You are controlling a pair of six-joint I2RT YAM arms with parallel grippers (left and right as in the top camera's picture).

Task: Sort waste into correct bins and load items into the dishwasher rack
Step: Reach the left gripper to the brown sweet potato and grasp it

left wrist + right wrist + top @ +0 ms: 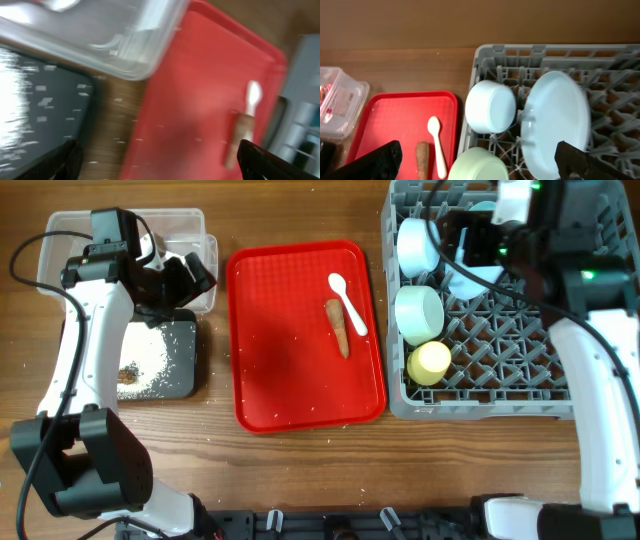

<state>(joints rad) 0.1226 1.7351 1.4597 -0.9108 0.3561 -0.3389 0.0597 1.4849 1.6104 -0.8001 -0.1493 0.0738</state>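
Seen from above, a red rectangular plastic serving tray (290,350) lies between the bins on your left and the large grey plastic dishwasher rack (480,408) on your right. Two things remain on the tray's right half, near the rack: a small white plastic spoon (347,303) and, just beside it, an orange-brown carrot-shaped piece (338,327). Both lie lengthwise, running away from you. The spoon's bowl is at the far end and its handle slants toward the rack.

Your right gripper (480,165) hangs over the rack with its fingers spread wide and nothing held. The spoon lies to its left.

Your left gripper (162,162) is also wide open and empty. It sits above the clear rectangular plastic tub (190,230) and the black rectangular tray (180,375), with the carrot piece off to its right, across the red tray.
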